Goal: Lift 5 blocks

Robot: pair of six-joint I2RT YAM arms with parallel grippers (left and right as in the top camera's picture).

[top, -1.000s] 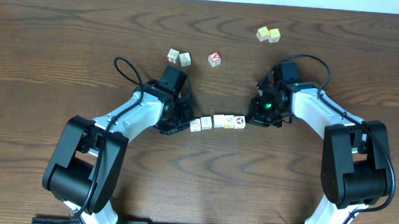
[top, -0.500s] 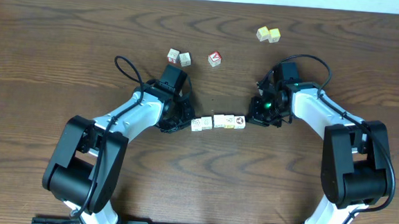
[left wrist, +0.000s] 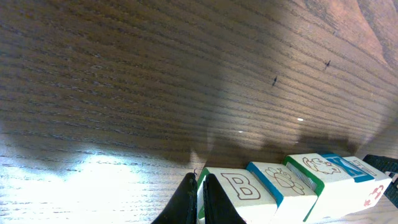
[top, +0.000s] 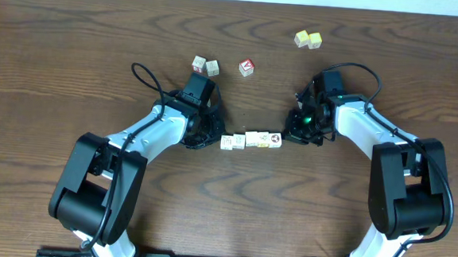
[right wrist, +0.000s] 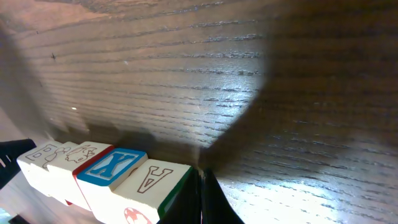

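Observation:
Several cream blocks (top: 252, 139) lie end to end in a short row at the table's middle. My left gripper (top: 212, 139) is shut, its tips pressed against the row's left end. In the left wrist view the shut left gripper (left wrist: 198, 177) touches the block printed B (left wrist: 241, 186). My right gripper (top: 289, 138) is shut too, against the row's right end. In the right wrist view the right gripper (right wrist: 201, 171) meets the green-edged block printed A (right wrist: 152, 180), which sits beside a blue X block (right wrist: 112, 167). Nothing sits between either pair of fingers. The row touches the table.
Two more pale cubes (top: 205, 65) sit behind the left arm, with a red-topped cube (top: 247, 67) to their right. Two yellow-green cubes (top: 308, 39) lie at the back right. A black cable (top: 144, 79) loops beside the left arm.
My left gripper has edged slightly right against the row's left end, and the leftmost blocks have closed up a little. The right arm has stayed put.

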